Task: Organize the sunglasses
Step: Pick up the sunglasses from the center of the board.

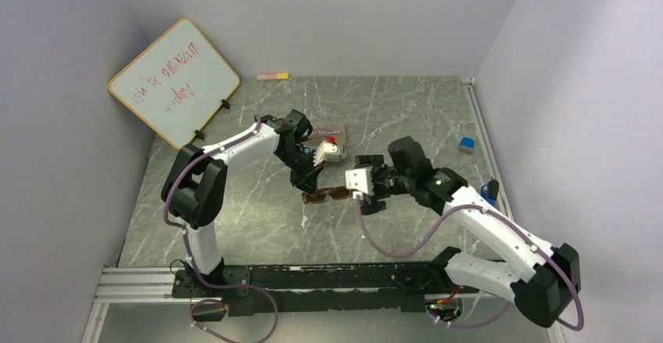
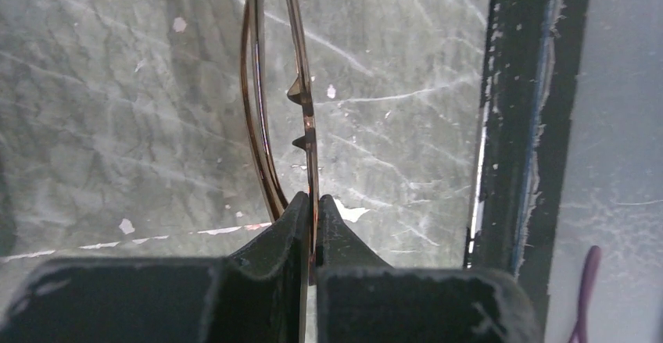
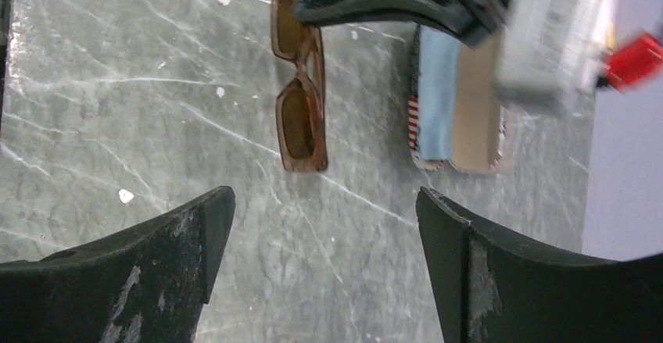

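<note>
Your left gripper (image 2: 311, 204) pinches the brown sunglasses (image 3: 301, 116) at one end (probably to lift them). Your right gripper (image 3: 324, 198) hovers, jaws wide.

Soft, even light falls from above on the grey marbled tabletop (image 1: 258, 226); shadows there are faint. My left wrist view shows the brown-framed sunglasses (image 2: 309, 128) crisp. In my right wrist view the white boxy module (image 3: 547, 38) smears, perhaps from motion blur.

Brown sunglasses (image 3: 301, 120) beside an open case (image 3: 461, 101), marble table (image 3: 117, 85) beneath, right jaws wide apart in the foreground.
</note>
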Controlling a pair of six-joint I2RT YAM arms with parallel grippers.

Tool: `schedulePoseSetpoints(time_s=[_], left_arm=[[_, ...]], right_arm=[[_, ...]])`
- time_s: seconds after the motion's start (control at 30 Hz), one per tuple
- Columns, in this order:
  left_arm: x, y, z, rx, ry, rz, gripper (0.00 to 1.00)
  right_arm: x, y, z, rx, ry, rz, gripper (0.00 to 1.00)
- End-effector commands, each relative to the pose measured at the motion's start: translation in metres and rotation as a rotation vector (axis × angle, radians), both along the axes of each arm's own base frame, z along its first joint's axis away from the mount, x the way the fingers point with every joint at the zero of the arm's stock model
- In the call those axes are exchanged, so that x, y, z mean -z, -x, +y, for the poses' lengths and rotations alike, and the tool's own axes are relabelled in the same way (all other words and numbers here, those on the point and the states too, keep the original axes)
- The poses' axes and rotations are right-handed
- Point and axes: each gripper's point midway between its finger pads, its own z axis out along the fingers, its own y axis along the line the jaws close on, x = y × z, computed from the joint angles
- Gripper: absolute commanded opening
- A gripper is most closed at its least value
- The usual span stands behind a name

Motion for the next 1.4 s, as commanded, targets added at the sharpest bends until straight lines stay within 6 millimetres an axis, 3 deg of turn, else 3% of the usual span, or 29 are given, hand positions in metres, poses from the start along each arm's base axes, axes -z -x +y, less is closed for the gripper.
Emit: schedulePoseSetpoints(time_s=[0.0, 0.1, 0.2, 0.3, 0.67, 1.0, 1.37], left_arm=[[-0.022, 0.010, -0.005, 0.042, 0.078, 0.079, 0.05], [-0.023, 0.007, -0.004, 0.031, 0.085, 0.082, 0.05], [-0.023, 0.010, -0.005, 0.042, 0.094, 0.103, 0.05], [-0.024, 0.011, -0.006, 0.050, 0.103, 0.112, 0.05], [-0.026, 0.015, -0.008, 0.065, 0.124, 0.149, 0.05], [-0.029, 0.017, -0.007, 0.075, 0.143, 0.163, 0.05], [-0.034, 0.017, -0.006, 0.076, 0.164, 0.176, 0.05]], right_arm=[[0.009, -0.002, 0.018, -0.088, 0.072, -0.082, 0.91], [0.021, 0.004, 0.030, -0.125, 0.100, -0.102, 0.91], [0.030, -0.002, 0.040, -0.094, 0.104, -0.150, 0.91], [0.039, -0.008, 0.043, -0.050, 0.116, -0.205, 0.91], [0.065, 0.001, 0.057, -0.050, 0.137, -0.287, 0.84], [0.065, -0.002, 0.066, -0.012, 0.108, -0.335, 0.64], [0.071, 0.002, 0.065, -0.031, 0.135, -0.334, 0.62]])
